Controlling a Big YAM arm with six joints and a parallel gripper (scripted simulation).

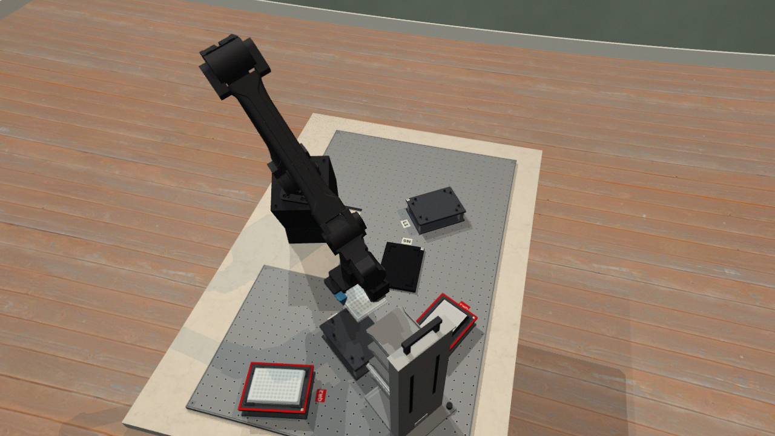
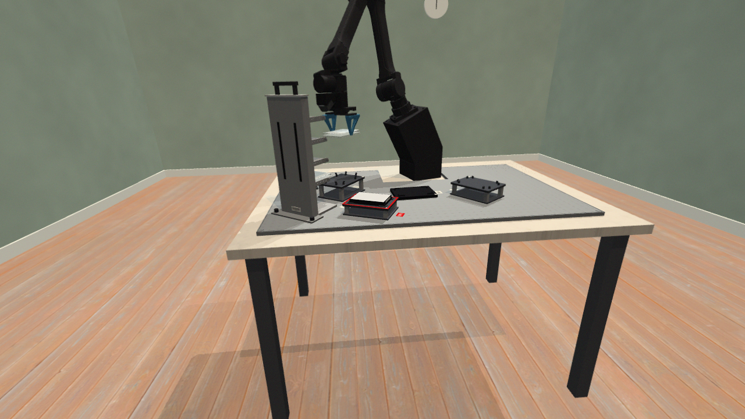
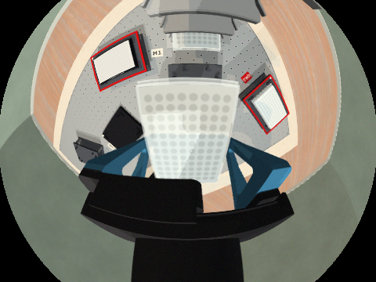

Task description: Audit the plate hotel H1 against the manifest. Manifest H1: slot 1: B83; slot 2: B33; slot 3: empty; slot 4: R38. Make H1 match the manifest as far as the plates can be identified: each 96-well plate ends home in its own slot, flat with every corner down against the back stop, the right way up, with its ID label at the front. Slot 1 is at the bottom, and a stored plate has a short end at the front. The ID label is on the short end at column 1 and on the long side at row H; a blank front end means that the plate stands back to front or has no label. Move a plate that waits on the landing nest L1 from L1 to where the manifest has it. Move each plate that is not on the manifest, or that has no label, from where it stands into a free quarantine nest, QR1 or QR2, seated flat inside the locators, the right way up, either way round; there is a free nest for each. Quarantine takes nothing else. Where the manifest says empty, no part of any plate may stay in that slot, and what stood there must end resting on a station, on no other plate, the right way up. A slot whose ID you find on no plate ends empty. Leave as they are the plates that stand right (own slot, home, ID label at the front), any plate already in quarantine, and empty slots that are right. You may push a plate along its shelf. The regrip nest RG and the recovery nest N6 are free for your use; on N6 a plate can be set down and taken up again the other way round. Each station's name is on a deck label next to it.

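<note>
My gripper [image 1: 355, 300] is shut on a clear 96-well plate [image 1: 361, 304] by its long sides and holds it level in the air. In the wrist view the plate [image 3: 183, 128] sits between my blue fingers, with a short end pointing at the plate hotel H1 [image 3: 200, 0]. In the side view the plate [image 2: 337, 133] hangs just in front of the hotel [image 2: 291, 156], at the height of its upper shelves. Another clear plate [image 3: 196, 39] shows on a lower shelf. I cannot read any ID label.
Both red-framed quarantine nests [image 1: 276, 387] [image 1: 447, 320] hold a plate. The dark regrip nest [image 1: 349, 338] stands right below my gripper, beside the hotel. The black N6 pad [image 1: 402, 265] and the L1 nest [image 1: 436, 208] carry no plate.
</note>
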